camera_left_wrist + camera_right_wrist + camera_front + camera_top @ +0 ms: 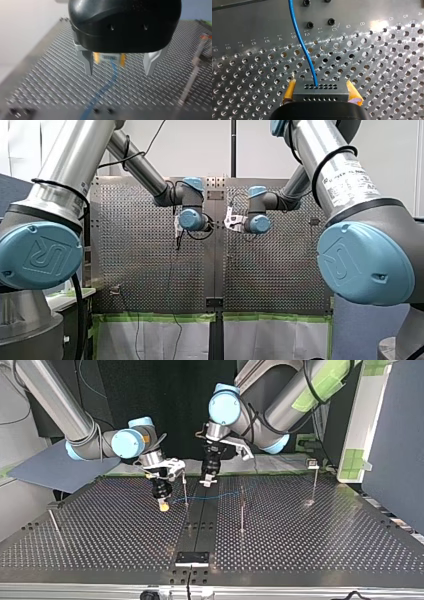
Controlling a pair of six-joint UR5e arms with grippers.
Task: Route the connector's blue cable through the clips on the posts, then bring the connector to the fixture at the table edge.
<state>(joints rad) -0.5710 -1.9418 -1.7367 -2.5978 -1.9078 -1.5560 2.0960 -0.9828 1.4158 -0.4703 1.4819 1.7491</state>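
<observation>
Small grey connector [321, 90], a flat hard block with rows of pinholes, sits in the right gripper [322, 93], jaws clenched on its ends through yellow pads [290, 92], low over the perforated metal desk [374, 62]. The thin blue cable [303, 47] looks light, limp and kink-prone, so handle it near the connector. Left gripper [119, 72]: metal jaws released, holding nothing
</observation>
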